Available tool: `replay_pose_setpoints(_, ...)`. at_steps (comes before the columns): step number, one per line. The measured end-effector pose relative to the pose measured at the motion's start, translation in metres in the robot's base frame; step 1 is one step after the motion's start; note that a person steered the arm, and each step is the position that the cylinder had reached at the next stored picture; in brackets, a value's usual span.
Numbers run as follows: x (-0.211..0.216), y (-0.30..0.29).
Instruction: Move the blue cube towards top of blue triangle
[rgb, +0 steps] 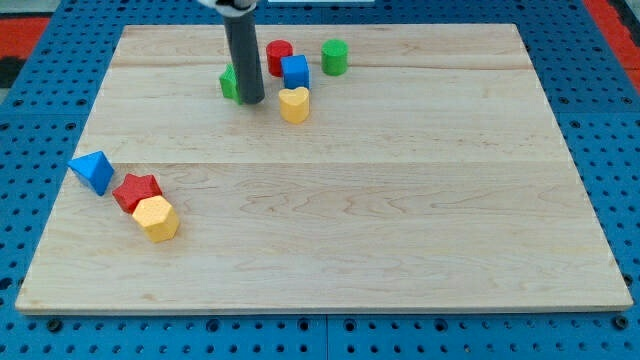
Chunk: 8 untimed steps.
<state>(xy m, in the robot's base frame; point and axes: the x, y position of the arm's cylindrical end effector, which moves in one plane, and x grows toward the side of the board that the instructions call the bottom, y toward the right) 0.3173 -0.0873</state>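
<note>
The blue cube (295, 71) sits near the view's top centre, touching a red cylinder (278, 54) at its upper left and a yellow heart (294, 104) just below it. The blue triangle (92, 171) lies far off at the view's left edge of the board. My tip (251, 101) rests on the board left of the blue cube, about a cube's width away, with a green block (229, 82) partly hidden behind the rod.
A green cylinder (335, 57) stands right of the blue cube. A red star (136, 190) and a yellow hexagon (156, 218) lie just below and right of the blue triangle. The wooden board (400, 200) sits on a blue pegboard.
</note>
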Motion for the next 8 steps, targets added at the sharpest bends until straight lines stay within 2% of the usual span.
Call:
replay_pose_setpoints(1, -0.013, 0.000)
replay_pose_setpoints(2, -0.039, 0.033)
replay_pose_setpoints(4, -0.047, 0.124)
replay_pose_setpoints(5, -0.028, 0.143)
replay_pose_setpoints(8, 0.033, 0.129)
